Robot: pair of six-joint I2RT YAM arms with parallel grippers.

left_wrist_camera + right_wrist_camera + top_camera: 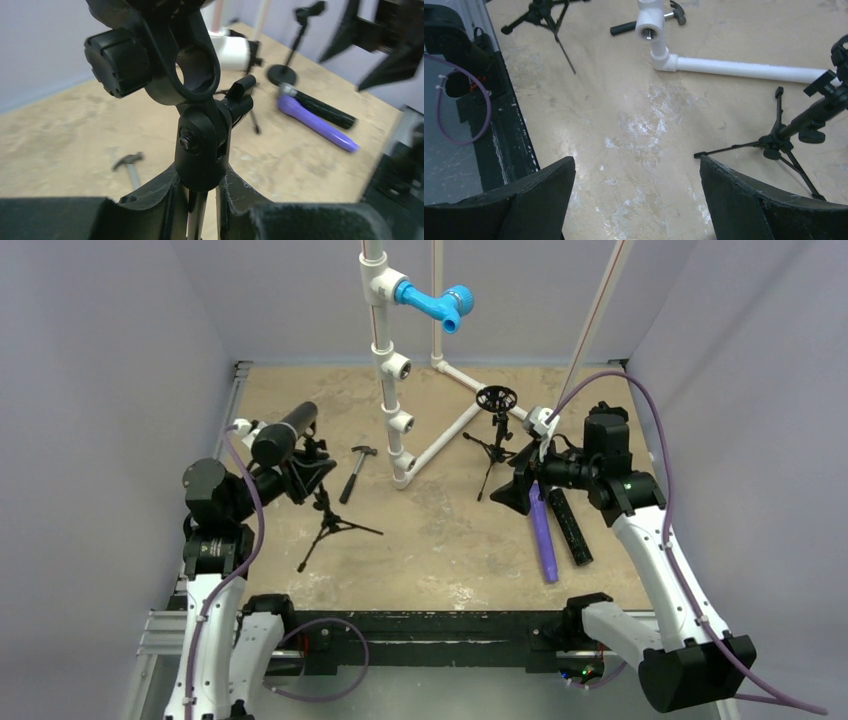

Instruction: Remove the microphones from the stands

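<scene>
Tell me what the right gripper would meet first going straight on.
The right gripper would likely meet bare table, short of the white pipe, left of the tripod stand; depth unclear.

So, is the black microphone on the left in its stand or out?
In: the microphone sits tilted at the top of the tripod stand, whose neck the left hand grips.

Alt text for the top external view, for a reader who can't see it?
The left gripper grips a tripod stand just below its clipped black microphone. The right gripper hangs open beside a second stand; a hammer lies between.
</scene>
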